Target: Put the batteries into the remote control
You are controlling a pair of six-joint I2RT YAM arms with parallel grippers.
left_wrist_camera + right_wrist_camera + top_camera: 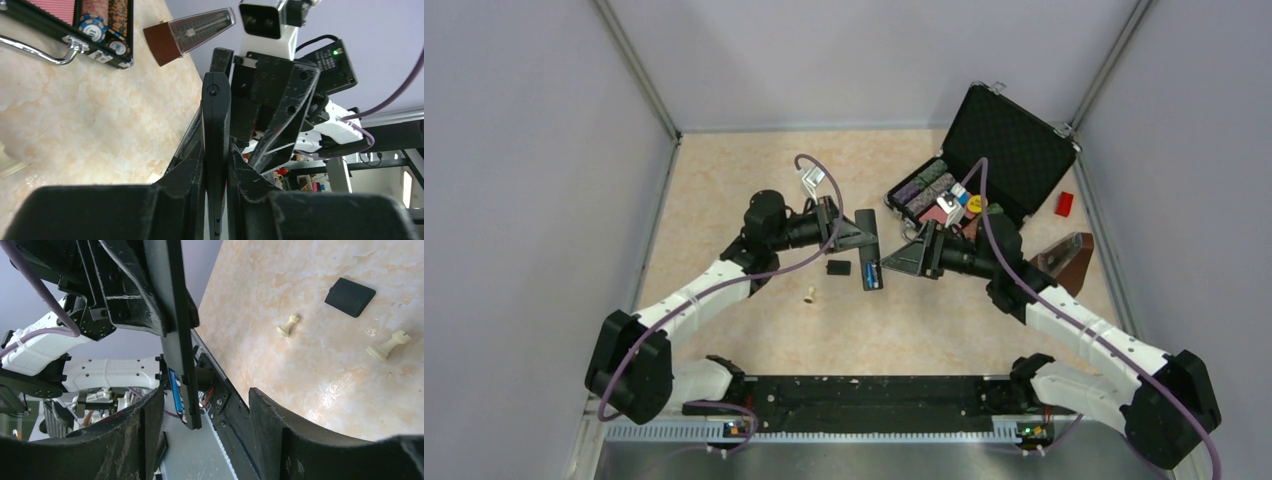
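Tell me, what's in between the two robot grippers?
The remote control is there, clamped in the left gripper, right at the tips of the open right gripper. The top view shows it.

Left arm (pixel 692 303): white shells, black joints, rounded black shoulder.
Right arm (pixel 1084 335): same white and black.
Cables (pixel 34 289): purple, one along each arm.
Left gripper (pixel 864 238): matte black, triangular.
Right gripper (pixel 892 262): black, edges scuffed pale.
Wrist camera (pixel 262 22): white box, two dark lenses.
Board (pixel 334 52): black, green light.
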